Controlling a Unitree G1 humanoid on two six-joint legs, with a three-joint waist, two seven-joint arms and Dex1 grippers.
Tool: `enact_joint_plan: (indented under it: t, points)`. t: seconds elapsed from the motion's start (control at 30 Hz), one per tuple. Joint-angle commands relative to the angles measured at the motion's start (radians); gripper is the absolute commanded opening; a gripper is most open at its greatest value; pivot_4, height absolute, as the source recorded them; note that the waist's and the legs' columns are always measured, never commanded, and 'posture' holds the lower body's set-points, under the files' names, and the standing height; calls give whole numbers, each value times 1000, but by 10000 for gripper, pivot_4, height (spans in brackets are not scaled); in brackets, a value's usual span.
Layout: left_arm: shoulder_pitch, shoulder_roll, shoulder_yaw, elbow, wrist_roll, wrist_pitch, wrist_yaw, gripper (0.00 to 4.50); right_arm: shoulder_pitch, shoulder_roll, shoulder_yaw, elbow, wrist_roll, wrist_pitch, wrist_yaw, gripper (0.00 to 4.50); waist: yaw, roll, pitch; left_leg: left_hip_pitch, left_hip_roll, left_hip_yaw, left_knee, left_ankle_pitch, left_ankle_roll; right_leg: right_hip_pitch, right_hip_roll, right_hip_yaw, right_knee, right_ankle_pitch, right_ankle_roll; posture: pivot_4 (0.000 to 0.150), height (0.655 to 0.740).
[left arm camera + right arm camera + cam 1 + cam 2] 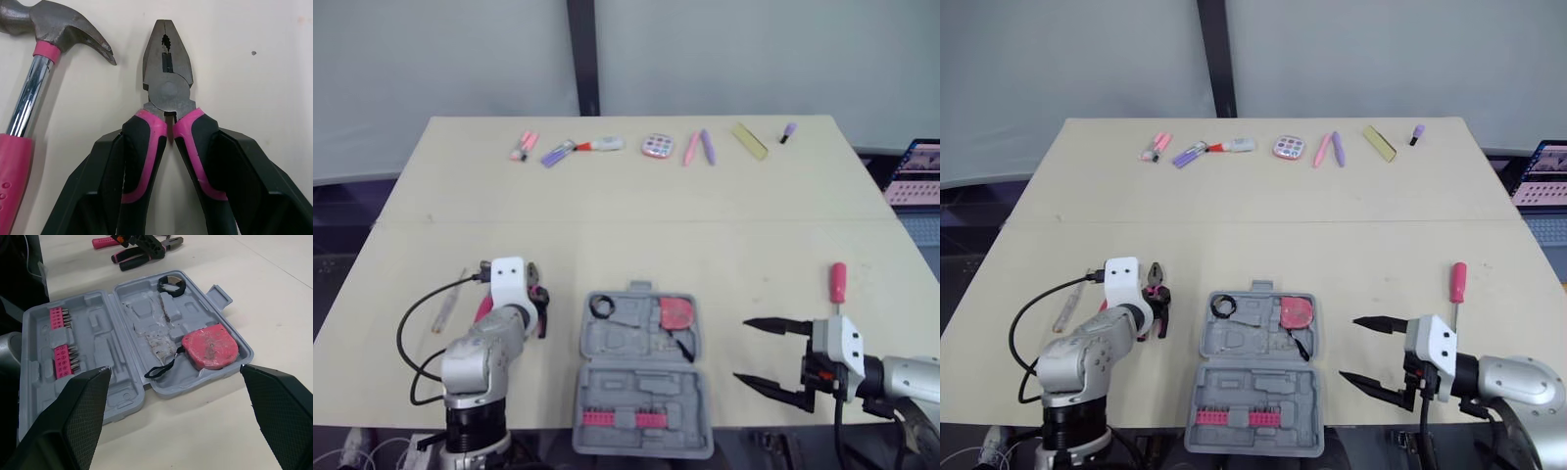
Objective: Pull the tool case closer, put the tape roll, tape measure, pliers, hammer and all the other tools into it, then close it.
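Observation:
The grey tool case point(641, 392) lies open at the table's near edge, between my arms. Its tray holds a black tape roll point(601, 306) and a pink tape measure point(677, 313); pink bits point(625, 418) sit in the nearer half. Left of the case, the pink-and-black pliers point(167, 93) lie on the table with my left gripper point(540, 311) closing on their handles. The hammer point(34, 83) lies right beside them, partly hidden under my left arm. My right gripper point(741, 351) stands open to the right of the case, holding nothing. A pink-handled screwdriver point(838, 282) lies beyond it.
A row of markers and small stationery point(646, 147) runs along the table's far edge. A laptop point(915, 171) sits off the right side. A slim pale tool point(447, 305) lies at the near left.

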Motion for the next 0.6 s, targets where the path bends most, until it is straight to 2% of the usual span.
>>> enact_joint_plan:
  t: [0.03, 0.27, 0.43, 0.6]
  points:
    - [17, -21, -12, -17, 5, 22, -15, 23180, 5, -7, -31, -31, 19, -5, -4, 45000, 0, 0, 0, 0, 0, 0, 0, 0, 0, 0, 0, 0, 0, 0, 0, 1500, 7400]
    - [-12, 54, 47, -84, -16, 71, -83, 23180, -7, -7, -27, -20, 18, -5, -5, 45000, -3, 0, 0, 0, 0, 0, 0, 0, 0, 0, 0, 0, 0, 0, 0, 1500, 7400]
    - [5, 362, 10, -194, -127, 52, -376, 23180, -38, -13, -22, 14, 13, -13, 8, 45000, -12, -4, 2, -2, 1, -1, -3, 2, -3, -4, 1, 0, 1, 0, 0, 1500, 7400]
    - [46, 644, -53, -208, -170, -232, -726, 23180, -94, -9, 7, 47, 6, -17, 16, 45000, -16, -3, 3, -2, 1, 0, -3, 2, -3, -4, 0, 0, 0, -1, -1, 1500, 7400]
